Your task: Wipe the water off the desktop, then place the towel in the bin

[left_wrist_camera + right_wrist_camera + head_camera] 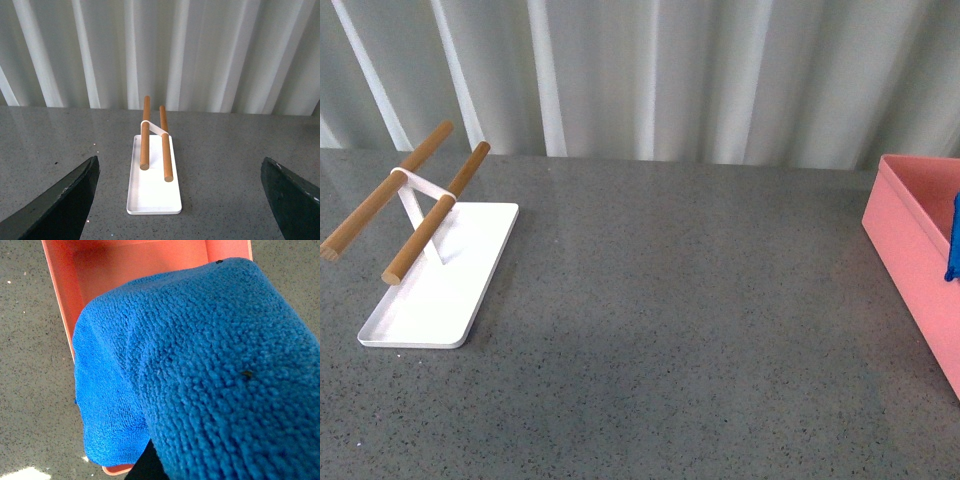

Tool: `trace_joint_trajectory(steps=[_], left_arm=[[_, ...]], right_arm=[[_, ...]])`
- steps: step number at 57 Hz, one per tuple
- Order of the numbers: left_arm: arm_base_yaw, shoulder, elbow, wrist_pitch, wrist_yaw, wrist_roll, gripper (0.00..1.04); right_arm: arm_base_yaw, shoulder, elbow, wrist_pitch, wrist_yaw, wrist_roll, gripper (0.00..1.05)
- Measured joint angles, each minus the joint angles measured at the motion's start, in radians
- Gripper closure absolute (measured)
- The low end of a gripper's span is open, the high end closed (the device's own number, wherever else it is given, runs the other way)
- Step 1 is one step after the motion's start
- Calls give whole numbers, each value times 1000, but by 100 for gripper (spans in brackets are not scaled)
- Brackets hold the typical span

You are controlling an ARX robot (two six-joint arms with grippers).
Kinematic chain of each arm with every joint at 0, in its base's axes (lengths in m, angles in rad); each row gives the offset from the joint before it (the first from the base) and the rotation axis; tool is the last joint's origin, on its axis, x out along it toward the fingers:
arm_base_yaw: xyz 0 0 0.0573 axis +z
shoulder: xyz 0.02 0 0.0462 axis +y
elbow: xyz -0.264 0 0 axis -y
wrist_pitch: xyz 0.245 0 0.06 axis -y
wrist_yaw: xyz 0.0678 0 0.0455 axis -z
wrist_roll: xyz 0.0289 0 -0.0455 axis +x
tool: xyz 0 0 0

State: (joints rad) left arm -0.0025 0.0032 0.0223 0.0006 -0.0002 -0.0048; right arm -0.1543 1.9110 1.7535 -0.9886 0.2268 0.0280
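Observation:
The bright blue towel (210,375) fills most of the right wrist view and hangs over the salmon-pink bin (57,285), one fold draped across the bin's near wall. My right gripper is shut on the towel and hidden under the cloth. In the front view the bin (910,240) stands at the right edge of the dark grey speckled desktop (670,330), with only a sliver of the towel (953,245) showing above it. My left gripper (179,200) is open above the desktop (235,175), holding nothing, its dark fingers (65,200) wide apart.
A flat white tray (435,290) carrying two wooden bars (430,225) stands at the left of the desktop, straight ahead of the left gripper. A pale pleated curtain (650,70) closes off the far edge.

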Motion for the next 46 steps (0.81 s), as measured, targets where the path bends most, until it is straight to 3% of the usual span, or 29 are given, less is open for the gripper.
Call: trace_joint_trajectory(steps=[15, 37, 40, 46], left_arm=[[0, 0, 0, 0, 0, 0, 7], [0, 0, 0, 0, 0, 0, 7], [0, 0, 0, 0, 0, 0, 7], [0, 0, 0, 0, 0, 0, 7]], right_arm=[[2, 5, -13, 37, -20, -3, 99], [2, 4, -23, 43, -23, -3, 12], [2, 4, -23, 43, -23, -1, 5], [2, 4, -23, 43, -23, -2, 7]])
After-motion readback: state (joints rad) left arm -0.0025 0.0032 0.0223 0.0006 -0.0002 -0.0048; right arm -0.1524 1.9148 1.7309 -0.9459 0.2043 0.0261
